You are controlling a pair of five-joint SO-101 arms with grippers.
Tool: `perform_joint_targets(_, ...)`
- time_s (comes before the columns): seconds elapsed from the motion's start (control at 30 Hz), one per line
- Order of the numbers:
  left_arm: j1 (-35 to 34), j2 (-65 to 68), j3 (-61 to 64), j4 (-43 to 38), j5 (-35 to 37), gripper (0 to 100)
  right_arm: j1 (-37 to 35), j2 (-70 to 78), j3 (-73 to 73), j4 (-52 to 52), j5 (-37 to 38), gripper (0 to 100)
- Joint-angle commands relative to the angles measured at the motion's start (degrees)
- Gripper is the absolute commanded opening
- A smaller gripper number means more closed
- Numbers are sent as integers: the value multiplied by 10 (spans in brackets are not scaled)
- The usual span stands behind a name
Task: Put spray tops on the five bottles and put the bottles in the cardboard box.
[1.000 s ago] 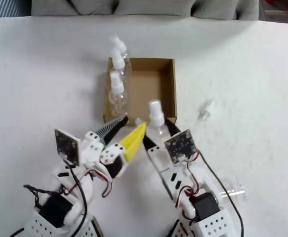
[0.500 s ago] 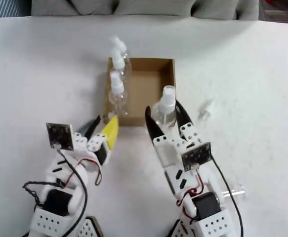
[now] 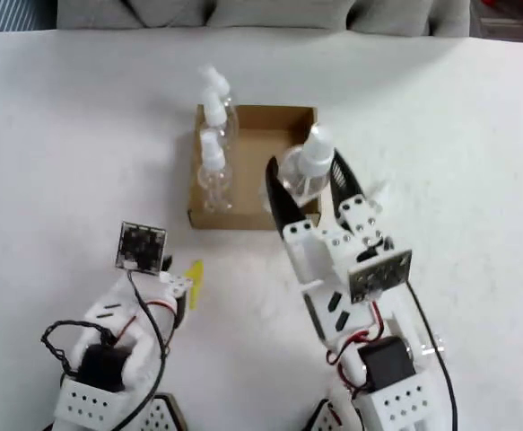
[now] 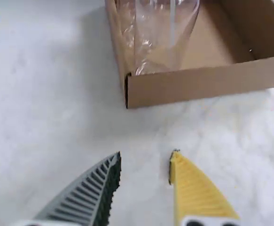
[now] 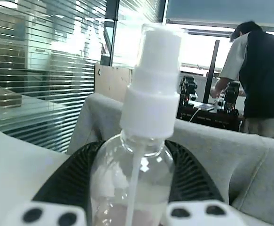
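White worktop carries brown cardboard box. Right tool pinches clear white-topped spray bottle over its corner; left tool spread, empty.

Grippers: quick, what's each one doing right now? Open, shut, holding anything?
Left gripper: open, holding nothing.
Right gripper: shut on a spray-topped bottle.
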Motion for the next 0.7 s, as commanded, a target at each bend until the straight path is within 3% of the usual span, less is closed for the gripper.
perform_joint_targets(0.0,-5,0,-1,39,-15,172,4,99,-67,-51,-4,15)
perform_joint_targets(0.17,-6,0,-1,46,-47,155,4,229,-76,-150,0,15)
perform_joint_targets(0.3,-17,0,-1,42,-57,18,5,335,-78,-239,1,15)
perform_joint_targets(0.4,-36,0,-1,40,-104,42,7,412,-93,-289,1,15)
perform_joint_targets(0.67,-39,0,-1,39,-111,22,63,598,-190,-349,1,15)
